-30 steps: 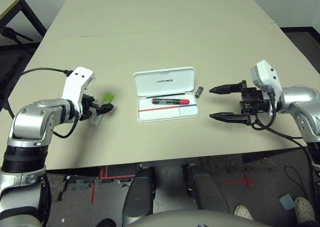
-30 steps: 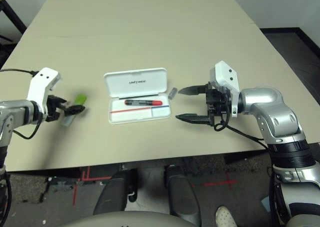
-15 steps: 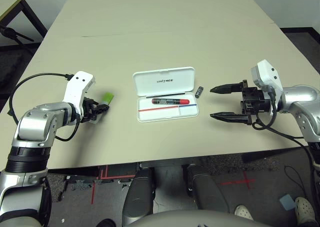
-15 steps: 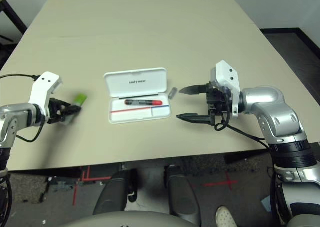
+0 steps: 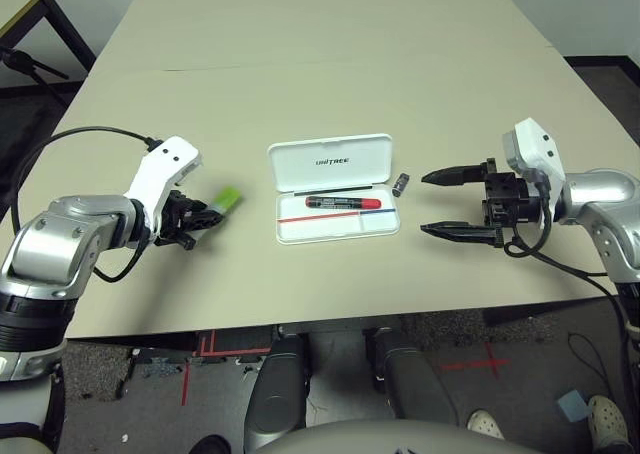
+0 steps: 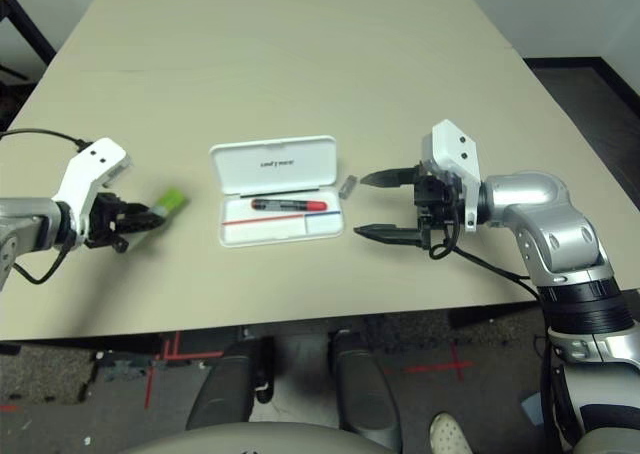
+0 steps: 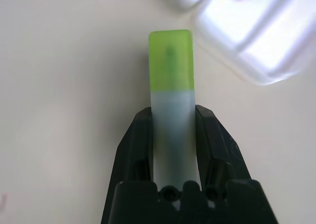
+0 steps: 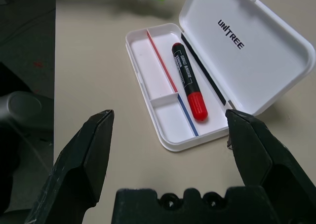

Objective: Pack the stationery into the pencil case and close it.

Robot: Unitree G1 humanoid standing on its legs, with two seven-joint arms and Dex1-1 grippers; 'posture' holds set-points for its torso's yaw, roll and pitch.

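Because the left gripper (image 7: 174, 109), at the left of the head views, pinches the highlighter (image 7: 171, 61) by its pale body with the green cap sticking out, the main risk at that side is the grip: should the barrel slip or turn between the fingers, it would probably land crosswise. A low approach could also knock the cap against the wall of the pencil case (image 5: 350, 156), which lies open at the centre of the frame, lid tipped back.

Inside, the marker (image 5: 335, 203) lies lengthwise near the hinge, with thin red and blue strips along the divider beside it; a highlighter set on top of the marker would likely keep the lid from closing. Just right of the case, on the table, is the stubby piece (image 5: 400, 185), which is easily overlooked or nudged away. Farther right, the right gripper (image 5: 422, 204) has its fingers spread wide with nothing between them; a careless sweep could shove the case.

Counted: one highlighter, one case, one marker, one stubby piece.
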